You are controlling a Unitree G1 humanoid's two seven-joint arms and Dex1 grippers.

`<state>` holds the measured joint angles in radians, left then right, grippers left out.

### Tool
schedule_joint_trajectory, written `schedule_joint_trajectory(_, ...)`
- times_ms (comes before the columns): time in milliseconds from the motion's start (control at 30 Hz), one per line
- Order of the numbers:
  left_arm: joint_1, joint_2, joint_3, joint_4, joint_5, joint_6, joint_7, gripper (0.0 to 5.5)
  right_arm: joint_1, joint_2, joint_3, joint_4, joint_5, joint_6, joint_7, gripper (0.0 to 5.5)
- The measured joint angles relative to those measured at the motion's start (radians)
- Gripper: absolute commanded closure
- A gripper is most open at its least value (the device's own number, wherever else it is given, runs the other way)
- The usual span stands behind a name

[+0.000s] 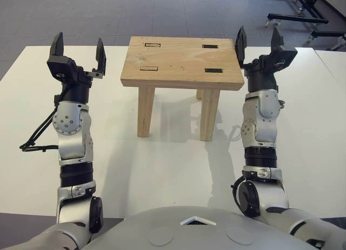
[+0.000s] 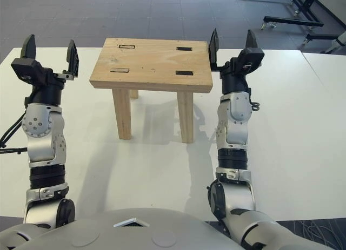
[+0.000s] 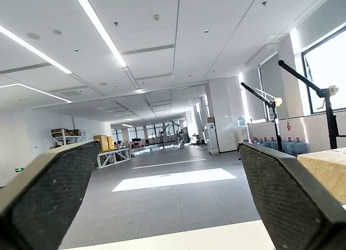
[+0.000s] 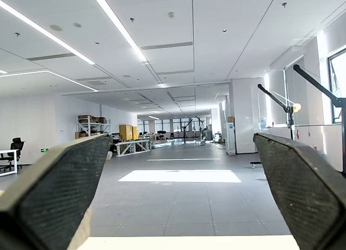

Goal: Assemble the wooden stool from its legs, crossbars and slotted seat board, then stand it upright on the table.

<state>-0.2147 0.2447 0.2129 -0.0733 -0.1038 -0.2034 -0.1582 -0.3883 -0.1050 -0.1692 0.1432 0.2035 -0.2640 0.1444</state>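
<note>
Stool point(image 1: 181, 61) stands upright on the surface point(image 1: 162, 180), between my two sets of jaws. Looks done to me. Left jaws are spread, holding nothing, and near the seat edge on their side. Right jaws are also spread and empty, just beside the opposite edge; I can't tell if they touch it. Main risk is an inward swing of the right arm knocking the seat, which would slide or tip the stool. Same on the left, with more room. Crossbars are hidden under the seat. Back legs sit mostly behind the front legs point(image 1: 144, 110). I can't judge how well the slots point(image 1: 153, 45) are filled.
</note>
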Motion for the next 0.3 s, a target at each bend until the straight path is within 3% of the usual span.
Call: schedule_joint_trajectory(300, 0.000, 0.008, 0.006, 0.000, -0.004, 0.003, 0.007, 0.84, -0.018, -0.025, 0.001, 0.003, -0.034, 0.041, -0.036, 0.67)
